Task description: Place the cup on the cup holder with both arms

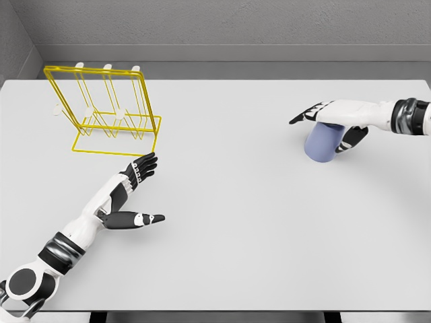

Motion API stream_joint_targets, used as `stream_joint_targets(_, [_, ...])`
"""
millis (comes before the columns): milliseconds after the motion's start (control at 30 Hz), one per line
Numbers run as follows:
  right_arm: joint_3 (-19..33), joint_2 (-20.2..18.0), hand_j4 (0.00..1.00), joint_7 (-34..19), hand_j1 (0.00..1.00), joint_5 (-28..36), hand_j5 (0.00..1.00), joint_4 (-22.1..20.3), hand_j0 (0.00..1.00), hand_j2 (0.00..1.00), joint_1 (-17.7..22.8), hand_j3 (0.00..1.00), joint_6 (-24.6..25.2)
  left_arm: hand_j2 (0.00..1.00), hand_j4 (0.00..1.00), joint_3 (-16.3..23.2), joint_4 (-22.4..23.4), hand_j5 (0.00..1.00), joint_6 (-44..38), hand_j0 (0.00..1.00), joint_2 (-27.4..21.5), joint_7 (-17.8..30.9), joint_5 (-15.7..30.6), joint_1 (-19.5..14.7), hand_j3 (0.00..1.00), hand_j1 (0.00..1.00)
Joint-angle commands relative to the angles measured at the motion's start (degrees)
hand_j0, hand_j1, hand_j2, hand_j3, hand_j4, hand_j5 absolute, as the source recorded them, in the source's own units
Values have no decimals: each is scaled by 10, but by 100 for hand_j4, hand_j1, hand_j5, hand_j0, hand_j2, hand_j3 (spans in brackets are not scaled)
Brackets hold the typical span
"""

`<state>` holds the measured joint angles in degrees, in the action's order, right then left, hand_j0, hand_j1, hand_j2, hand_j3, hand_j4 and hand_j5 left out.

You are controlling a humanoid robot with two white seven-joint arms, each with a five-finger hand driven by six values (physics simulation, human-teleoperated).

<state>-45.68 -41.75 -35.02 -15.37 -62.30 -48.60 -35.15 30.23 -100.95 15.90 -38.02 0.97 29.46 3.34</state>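
A broad pale grey bench (256, 235) fills nearly the whole head view, backed by a grey wall (236, 23) along the top edge. On the far left part of the bench stands the cup holder (102, 111), a yellow wire rack with an upright frame, a flat rectangular base loop and several white-tipped pegs along its top and lower rails; nothing hangs on it. The left arm (74, 235) comes in from the lower left corner and lies low across the bench, its left hand (131, 192) just in front of the rack's base, near it but not touching, with the fingers (145, 165) spread wide and straight, the thumb pointing off to the right, holding nothing. The right arm (397, 116) enters from the right edge, well apart from the rack. Its right hand (337, 124) sits over the cup (322, 142), a blue-lavender cup resting on the right side of the bench, with the fingers reaching out past its left side and the thumb off to its right, still open and not yet gripping it.
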Motion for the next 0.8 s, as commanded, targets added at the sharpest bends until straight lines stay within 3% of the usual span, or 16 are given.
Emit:
stream_joint_targets(0, [1, 1, 95, 0, 95, 3, 95, 0, 95, 95, 0, 95, 2, 100, 100, 0, 0, 100, 0, 100, 0, 0, 1, 0, 100, 100])
stream_joint_targets(200, [1, 1, 95, 0, 95, 3, 95, 5, 95, 95, 1, 95, 2, 100, 100, 0, 0, 100, 0, 100, 0, 0, 1, -1, 100, 100])
stream_joint_targets(767, [1, 9, 69, 0, 69, -9, 69, 9, 69, 69, 1, 69, 2, 100, 100, 1, 0, 100, 0, 100, 0, 0, 1, -3, 100, 100])
